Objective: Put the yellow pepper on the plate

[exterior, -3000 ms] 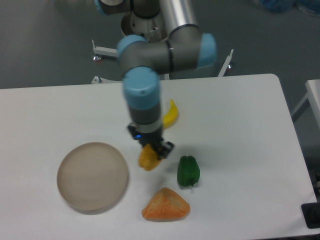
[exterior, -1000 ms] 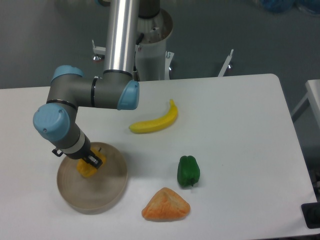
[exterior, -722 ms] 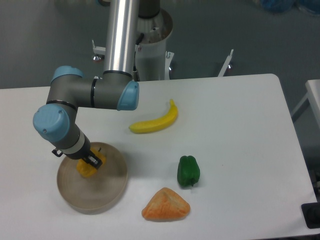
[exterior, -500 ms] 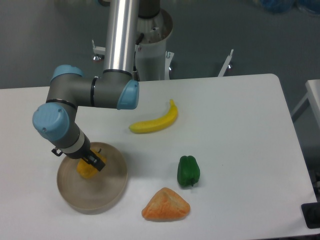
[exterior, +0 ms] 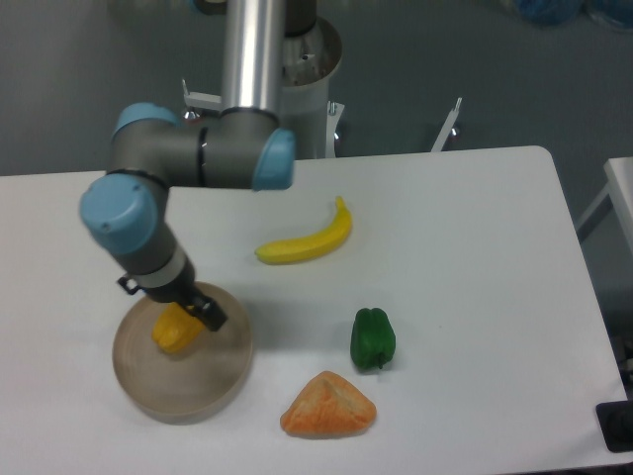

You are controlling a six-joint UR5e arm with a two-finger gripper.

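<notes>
A: What is different now, compared with half a second ago?

B: The gripper point(exterior: 195, 310) sits higher and more to the right than before. Half a second ago it was low over the plate point(exterior: 148, 391) with the yellow pepper point(exterior: 173, 330) at its tip. Now the pepper lies on the plate, in the upper-middle part, and the gripper is just beside it, at its upper right edge.

A: So the pepper is released?

B: I think yes, but I cannot tell for sure. The fingers are small and dark in this view, and I cannot see if they are apart or closed (the wrist covers most of them). The arm appears to lift away while the pepper stays down, so my judgement is that the placing is done or almost done.

A: And what does the plate hold?

B: Only the yellow pepper, as far as I see. The banana point(exterior: 307, 237), the green pepper point(exterior: 373, 338) and the orange wedge point(exterior: 328, 406) all lie on the white table point(exterior: 475, 247), well apart from the plate.
</notes>
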